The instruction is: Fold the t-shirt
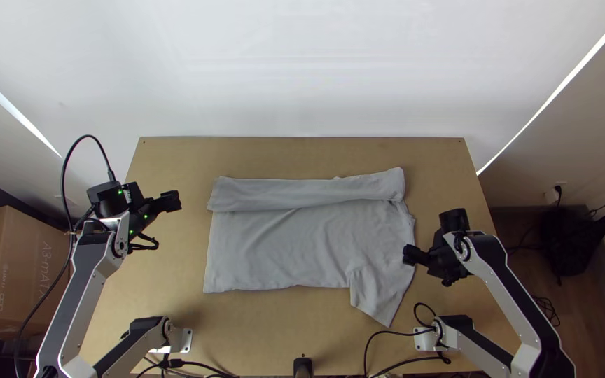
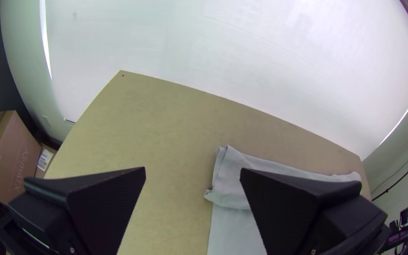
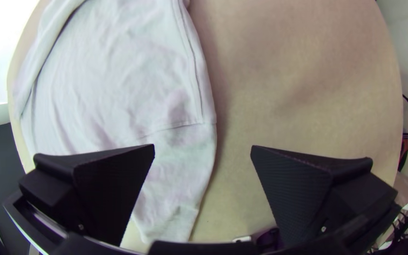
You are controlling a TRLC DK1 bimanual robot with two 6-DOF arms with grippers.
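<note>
Pale wall (image 1: pixel 302 77) beyond the light wooden table (image 1: pixel 169 157); cardboard box (image 1: pixel 19 280) on the floor at the left side.

Grey T-shirt (image 1: pixel 281 245) mid-table, lying lengthwise across it, body mostly flat with light creases. Its far side is turned inward as a long band (image 1: pixel 295 194), presumably to bring that side in and narrow the shirt. The near short sleeve (image 1: pixel 379 301) juts toward the table's near edge, past the body's near side edge; likely left out because the near side has not been folded over.

Left gripper (image 1: pixel 171 201) well apart from the cloth, off the band's left end, fingers spread wide with nothing between them. A sensible station for taking the hem end, I judge.

Right gripper (image 1: pixel 409 255) by the shirt's right edge, near the sleeve seam, its fingers also wide and holding nothing. Placed so, it seems suited to picking up the shoulder; its height over the cloth is hard to read from above. Next, probably: both ends of the near side pinched and carried inward together, sleeve included, lest it trail or bunch.
</note>
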